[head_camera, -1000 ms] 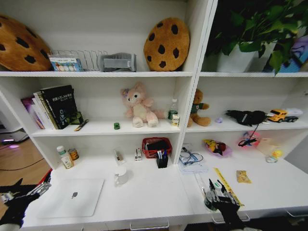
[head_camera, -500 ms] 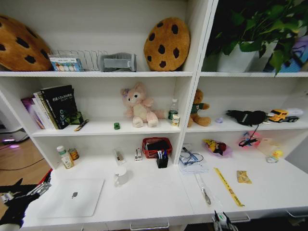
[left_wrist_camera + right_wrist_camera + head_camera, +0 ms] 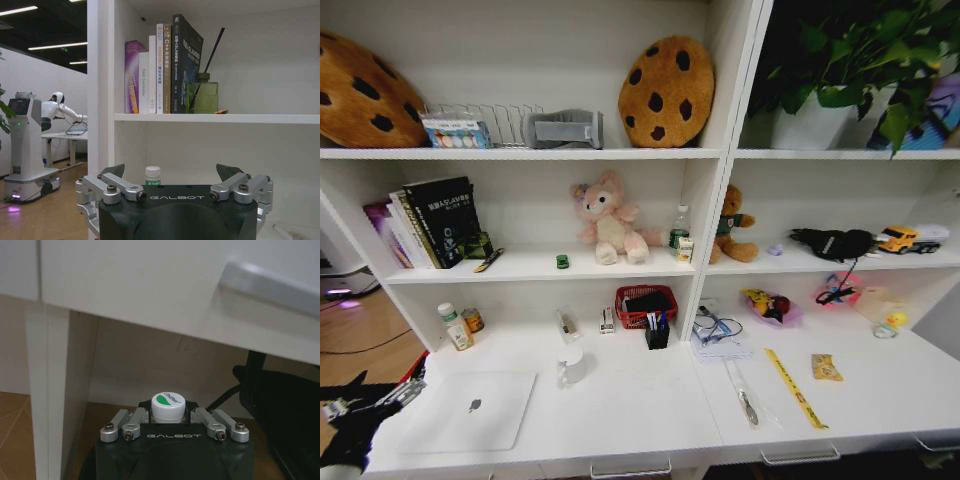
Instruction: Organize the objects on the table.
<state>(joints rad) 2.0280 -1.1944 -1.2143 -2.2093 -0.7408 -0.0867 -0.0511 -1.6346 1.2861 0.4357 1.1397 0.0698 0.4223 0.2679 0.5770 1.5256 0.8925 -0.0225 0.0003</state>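
Right pincer: my jaws grip a small white bottle, below the worktop edge.
Left pincer: mine, jaws apart, holding nothing.

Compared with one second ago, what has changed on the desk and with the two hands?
The right hand, shut on a small white-capped bottle, has dropped from the desk's front edge to below the drawer. The left hand, laptop, mug and yellow ruler stayed put.

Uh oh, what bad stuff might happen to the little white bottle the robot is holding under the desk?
1. The right gripper holds the small bottle below the table; lifting straight up might bump the drawer handle.
2. Only its sides are pinched, so a knock might make it slip.
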